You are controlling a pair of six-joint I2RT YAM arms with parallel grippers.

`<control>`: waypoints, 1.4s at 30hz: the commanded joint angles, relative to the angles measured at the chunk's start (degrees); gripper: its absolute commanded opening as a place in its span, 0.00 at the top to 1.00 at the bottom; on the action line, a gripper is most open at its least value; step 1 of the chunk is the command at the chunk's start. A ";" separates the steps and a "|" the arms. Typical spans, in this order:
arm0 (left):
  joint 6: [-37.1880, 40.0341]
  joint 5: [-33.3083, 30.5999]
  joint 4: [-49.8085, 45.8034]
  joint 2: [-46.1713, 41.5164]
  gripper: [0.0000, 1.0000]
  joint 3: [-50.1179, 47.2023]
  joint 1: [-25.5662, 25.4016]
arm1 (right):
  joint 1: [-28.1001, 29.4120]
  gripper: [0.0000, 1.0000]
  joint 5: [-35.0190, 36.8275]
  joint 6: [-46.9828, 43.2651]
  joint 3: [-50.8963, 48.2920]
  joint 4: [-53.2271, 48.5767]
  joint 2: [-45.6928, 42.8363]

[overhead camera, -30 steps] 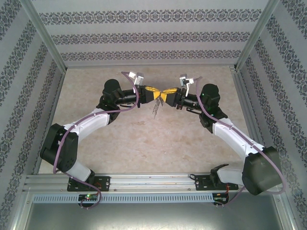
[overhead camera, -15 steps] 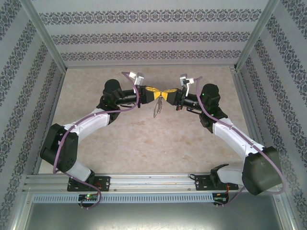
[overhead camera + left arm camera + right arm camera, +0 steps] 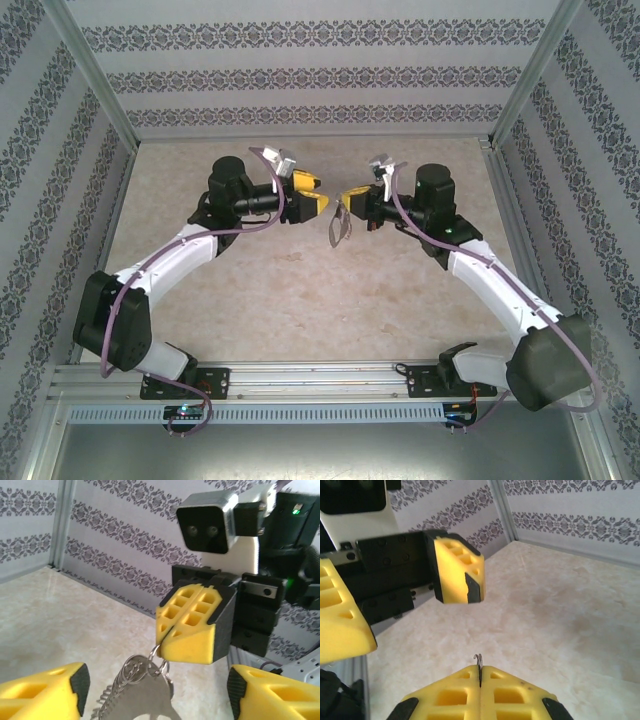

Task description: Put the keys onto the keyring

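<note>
Two claws face each other above the middle of the table [image 3: 300, 290]. On the left, the left gripper [image 3: 313, 193] has its yellow fingers [image 3: 47, 694] spread wide, holding nothing. Just to its right the keyring [image 3: 337, 227] hangs in the air, its long axis near vertical and its lower end pointing down at the table, with a bit of chain [image 3: 107, 700] dangling alongside. It hangs directly beneath the right gripper [image 3: 347, 197], whose pads are pinched tight on the ring's top edge. In the left wrist view it sits between the left gripper's open fingers, touching neither.
</note>
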 commanded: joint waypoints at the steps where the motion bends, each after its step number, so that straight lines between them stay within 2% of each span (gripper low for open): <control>1: 9.04 -0.40 -12.24 -0.56 0.22 4.75 0.70 | 0.38 1.00 2.62 -9.96 4.63 -9.15 -0.03; 10: 20.25 0.93 -32.19 3.73 0.12 14.84 0.77 | 0.71 1.00 0.71 -20.31 12.54 -22.50 3.74; 19: 26.69 4.49 -44.63 7.64 0.12 21.37 0.78 | 0.57 1.00 -5.66 -21.90 16.69 -25.52 7.44; 24: 29.05 7.14 -49.29 9.72 0.21 24.77 0.77 | 0.32 1.00 -9.43 -22.01 18.16 -26.68 9.05; 28: 29.30 9.21 -50.46 11.13 0.38 26.40 0.79 | 0.17 1.00 -11.02 -21.56 18.48 -26.32 9.53; 34: 28.20 10.61 -49.74 12.08 0.46 27.05 0.79 | -0.07 1.00 -11.69 -21.27 18.32 -25.82 9.28; 42: 26.72 12.11 -48.51 13.19 0.47 27.29 0.48 | -0.08 1.00 -12.60 -20.30 17.95 -24.17 9.44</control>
